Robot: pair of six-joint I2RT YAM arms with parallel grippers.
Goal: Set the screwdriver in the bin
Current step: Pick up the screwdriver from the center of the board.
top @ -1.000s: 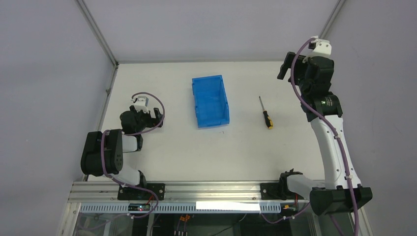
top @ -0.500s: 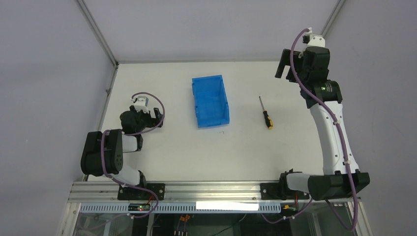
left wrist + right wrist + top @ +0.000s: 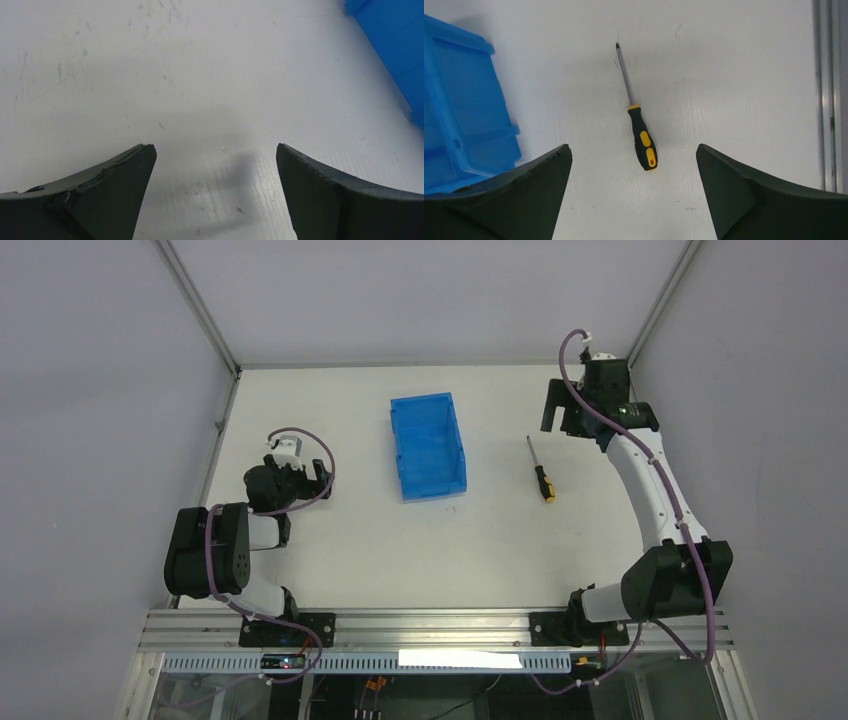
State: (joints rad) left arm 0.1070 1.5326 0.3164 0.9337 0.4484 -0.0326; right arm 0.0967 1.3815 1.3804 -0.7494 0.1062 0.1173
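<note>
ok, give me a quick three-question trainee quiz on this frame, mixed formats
1. Multiple choice: seen from above, where is the screwdriver?
A) on the table, right of the bin
B) inside the bin
C) on the table, left of the bin
2. True or false: the right fingers are shut on the screwdriver.
3. Fill in: the screwdriver's handle is black and ___.

Key: 1 A. 2 false, they stand open and apart from it. 3 yellow.

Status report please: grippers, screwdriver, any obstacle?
Left gripper open, empty. Right gripper open, short of screwdriver. Screwdriver on table, right of bin. Nothing in the way.
</note>
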